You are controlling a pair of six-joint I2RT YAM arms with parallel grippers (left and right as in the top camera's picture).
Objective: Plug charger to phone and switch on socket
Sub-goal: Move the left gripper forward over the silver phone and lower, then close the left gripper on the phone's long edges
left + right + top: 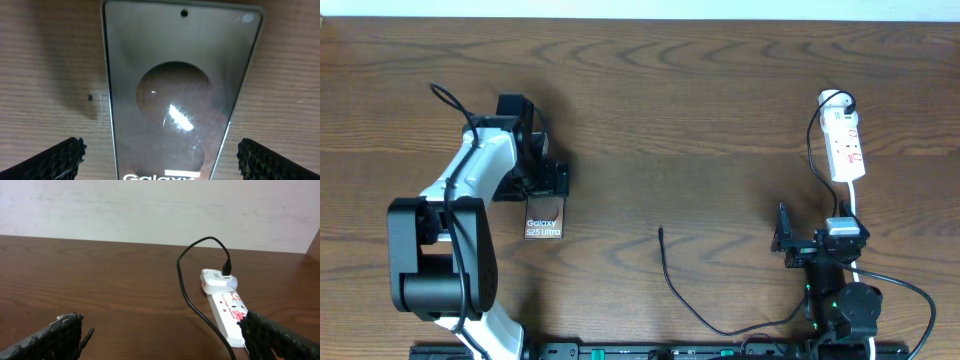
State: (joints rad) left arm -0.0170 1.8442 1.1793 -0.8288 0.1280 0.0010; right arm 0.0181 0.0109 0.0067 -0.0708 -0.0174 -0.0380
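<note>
Left gripper (162,162): jaws spread wide, astride the phone (175,90), gripping nothing.
Phone: flat on the table (720,90), face up, under the left arm's tip.
Charger (662,250): tip lying free on the wood, well apart from the phone, to its right.
Right gripper (172,345): wide open, empty, facing the socket (227,305).
Step, I'd say: securing the phone.
Doing it well: close evenly on both long edges, square-on, so it neither skids nor twists.
</note>
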